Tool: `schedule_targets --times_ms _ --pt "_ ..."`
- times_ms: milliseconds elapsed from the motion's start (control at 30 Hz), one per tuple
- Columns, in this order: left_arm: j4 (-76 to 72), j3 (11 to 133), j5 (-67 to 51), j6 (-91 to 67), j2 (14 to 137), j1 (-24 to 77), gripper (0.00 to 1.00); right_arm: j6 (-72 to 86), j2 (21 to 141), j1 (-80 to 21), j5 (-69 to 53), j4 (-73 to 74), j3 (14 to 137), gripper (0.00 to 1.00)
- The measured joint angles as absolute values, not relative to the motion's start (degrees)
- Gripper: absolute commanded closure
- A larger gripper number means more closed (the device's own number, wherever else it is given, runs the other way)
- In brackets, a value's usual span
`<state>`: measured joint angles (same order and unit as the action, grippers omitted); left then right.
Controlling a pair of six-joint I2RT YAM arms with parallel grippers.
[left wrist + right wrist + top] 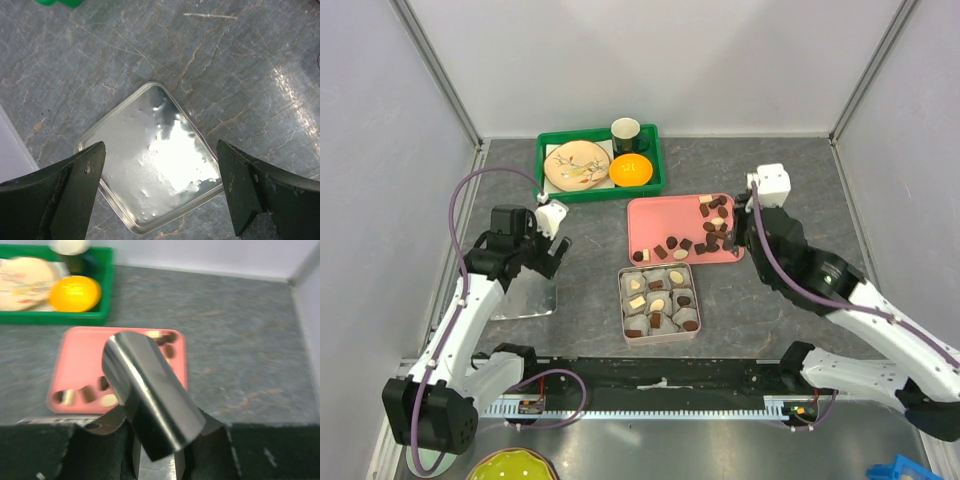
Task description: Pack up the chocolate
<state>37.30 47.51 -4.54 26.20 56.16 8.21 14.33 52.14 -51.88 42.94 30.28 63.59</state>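
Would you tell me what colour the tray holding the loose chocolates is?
Pink tray; clearest in the top view.

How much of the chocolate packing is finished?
Most paper cups in the tin box already hold chocolate. The right end effector grips a shiny metal tool by the pink tray, where many loose pieces wait. The lid is off, under the open left end effector.

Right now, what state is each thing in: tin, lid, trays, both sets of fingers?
Tin: open, several paper cups hold chocolate.
Lid: off, lying flat on the table.
Pink tray: chocolate pieces loose on it.
Green tray: holds a plate, an orange bowl, an upright cup.
Left fingers: wide open, empty, above the lid.
Right fingers: closed on a glossy dark tool.
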Motion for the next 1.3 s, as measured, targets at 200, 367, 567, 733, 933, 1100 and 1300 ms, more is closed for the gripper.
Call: schedule_targets --times_ms 200,367,567,733,933,1100,1300 --pt "37.43 44.23 -4.54 26.26 54.35 8.21 0.01 13.04 66.04 -32.45 38.35 36.18 68.84 0.54" --pt "37.56 41.93 -3.62 26.98 53.76 8.21 0.01 12.12 78.89 -23.46 33.85 38.89 69.93 0.51" --pt "37.41 39.57 -1.54 28.32 53.41 8.21 0.01 12.19 91.9 -18.33 28.82 38.19 70.76 0.52" --pt "35.46 36.95 -1.23 28.82 54.41 8.21 0.01 11.75 98.54 -15.75 28.05 37.28 71.48 0.47" --pt "32.1 33.87 1.1 30.0 59.64 8.21 0.05 12.01 105.06 -12.86 26.87 35.9 72.95 0.27" --pt "29.52 33.69 1.83 30.17 63.55 8.21 0.06 12.86 106.69 -12.53 26.81 35.03 73.12 0.18" --pt "27.55 33.74 2.7 30.13 66.57 8.91 0.08 14.48 104.38 -12.58 26.87 33.15 72.9 0.29"
